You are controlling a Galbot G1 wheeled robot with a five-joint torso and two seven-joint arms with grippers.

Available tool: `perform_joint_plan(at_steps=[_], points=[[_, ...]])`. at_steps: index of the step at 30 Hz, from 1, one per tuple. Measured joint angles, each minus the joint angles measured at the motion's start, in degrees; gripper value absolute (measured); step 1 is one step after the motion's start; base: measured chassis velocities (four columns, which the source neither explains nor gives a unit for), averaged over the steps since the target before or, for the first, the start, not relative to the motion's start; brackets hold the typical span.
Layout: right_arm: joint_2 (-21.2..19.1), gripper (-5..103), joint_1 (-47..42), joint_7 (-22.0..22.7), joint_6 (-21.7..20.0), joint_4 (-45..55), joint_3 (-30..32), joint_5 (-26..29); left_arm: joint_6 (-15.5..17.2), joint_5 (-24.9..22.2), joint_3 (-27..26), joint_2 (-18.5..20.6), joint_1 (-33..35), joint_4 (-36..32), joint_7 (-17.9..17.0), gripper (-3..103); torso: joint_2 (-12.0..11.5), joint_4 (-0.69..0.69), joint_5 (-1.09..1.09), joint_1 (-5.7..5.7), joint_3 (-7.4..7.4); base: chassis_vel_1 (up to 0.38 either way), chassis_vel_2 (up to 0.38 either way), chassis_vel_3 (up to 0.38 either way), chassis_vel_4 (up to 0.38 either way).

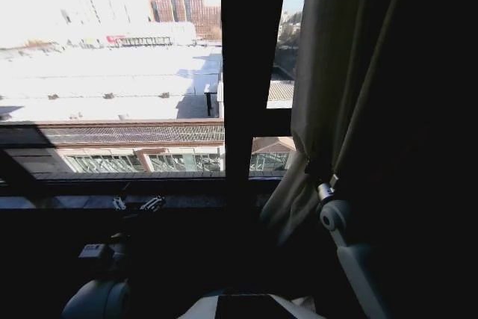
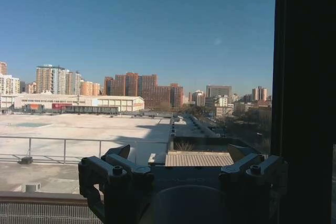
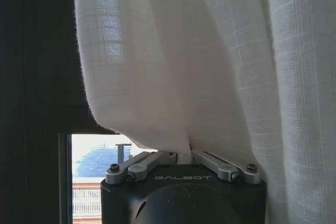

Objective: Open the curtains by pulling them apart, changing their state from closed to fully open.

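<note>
Right gripper [image 3: 184, 156] is clenched on the curtain [image 1: 351, 72], bunched at the window's right side. Left gripper [image 2: 181, 174] hangs spread with nothing in it by the dark sill [image 1: 112, 201] (sunny rooftops [image 1: 112, 80] outside).

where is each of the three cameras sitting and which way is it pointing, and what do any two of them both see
Head view: on the robot's head, facing forward and down at the window; the right gripper is at the curtain, the left gripper low by the sill.
Left wrist view: on the left wrist, facing out through bare glass at the city; the left gripper is open.
Right wrist view: on the right wrist, facing the curtain; the right gripper is pinching its fabric.
Shared: head and right wrist views both show the gripped curtain.
</note>
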Motion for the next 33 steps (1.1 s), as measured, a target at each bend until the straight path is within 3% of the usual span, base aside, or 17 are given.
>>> perform_joint_plan(at_steps=[7, 15, 33], points=[[0.51, 0, -1.54, 0.01, 0.01, 1.45, 0.27, -0.24, 2.16, -1.60, -0.32, 1.09, -1.47, 0.10, -0.05, 100, 0.00, -0.03, 0.09, 0.00, 0.00, 0.000, 0.000, 0.000, 0.000], [0.73, 0, -2.11, 0.29, 0.04, 1.54, 1.84, -0.13, 2.30, -1.75, -0.61, 1.80, -0.77, -0.51, -0.04, 100, 0.00, 0.00, 0.06, 0.00, 0.00, 0.000, 0.000, 0.000, 0.000], [-2.48, 0, -1.24, 3.44, -1.57, -12.00, 20.74, 4.30, 2.21, -1.57, -0.16, 1.92, -0.08, -1.31, -0.05, 100, 0.00, -0.02, 0.07, -0.01, 0.00, 0.000, 0.000, 0.000, 0.000]])
